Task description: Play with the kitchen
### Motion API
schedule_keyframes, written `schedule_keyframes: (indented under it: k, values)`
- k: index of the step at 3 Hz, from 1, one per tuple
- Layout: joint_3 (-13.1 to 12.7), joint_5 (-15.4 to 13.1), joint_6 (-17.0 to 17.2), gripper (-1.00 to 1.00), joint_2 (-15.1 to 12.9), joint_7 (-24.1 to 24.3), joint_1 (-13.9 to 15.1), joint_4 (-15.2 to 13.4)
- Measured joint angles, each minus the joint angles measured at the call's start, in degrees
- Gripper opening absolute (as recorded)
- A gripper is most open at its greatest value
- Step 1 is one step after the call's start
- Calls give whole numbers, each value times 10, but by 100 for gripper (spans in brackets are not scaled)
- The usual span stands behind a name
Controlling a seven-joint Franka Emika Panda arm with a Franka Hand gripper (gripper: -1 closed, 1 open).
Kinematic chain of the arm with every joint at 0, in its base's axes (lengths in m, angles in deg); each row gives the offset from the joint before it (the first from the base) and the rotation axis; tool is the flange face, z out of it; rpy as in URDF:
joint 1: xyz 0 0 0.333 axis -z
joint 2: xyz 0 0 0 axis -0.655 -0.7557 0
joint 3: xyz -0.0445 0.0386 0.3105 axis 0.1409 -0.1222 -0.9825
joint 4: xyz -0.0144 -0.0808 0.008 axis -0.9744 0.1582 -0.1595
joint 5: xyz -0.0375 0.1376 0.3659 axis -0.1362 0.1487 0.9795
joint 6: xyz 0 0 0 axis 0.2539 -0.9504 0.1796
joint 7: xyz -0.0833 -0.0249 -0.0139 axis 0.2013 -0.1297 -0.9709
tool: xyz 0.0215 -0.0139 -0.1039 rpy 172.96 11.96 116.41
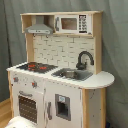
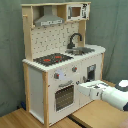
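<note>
The kitchen (image 1: 55,70) is a tall white and light-wood toy set, seen in both exterior views. It has a red-ringed black stovetop (image 1: 36,66), a black faucet (image 1: 84,59) over a sink (image 1: 72,74), a grey hood (image 1: 39,29) and a small microwave (image 1: 70,24). In the second exterior view the kitchen (image 2: 50,65) shows its oven door (image 2: 64,96) and knobs (image 2: 58,75). My white arm (image 2: 107,94) reaches in from the second exterior view's right. My gripper (image 2: 80,87) sits at the oven door's right edge, level with the handle (image 2: 65,84). A white piece of the arm (image 1: 20,123) shows at the bottom of the first exterior view.
A grey curtain (image 2: 10,50) hangs behind and beside the kitchen. The kitchen stands on a light wooden surface (image 2: 90,119). A rounded white counter end (image 1: 100,79) sticks out past the sink.
</note>
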Motion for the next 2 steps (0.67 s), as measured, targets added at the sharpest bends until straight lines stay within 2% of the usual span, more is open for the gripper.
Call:
schedule_keyframes:
  k: [1, 2]
  values:
    - [16, 0, 55, 100, 0, 0, -23, -3]
    - [17, 0, 66, 100, 0, -29, -55, -46]
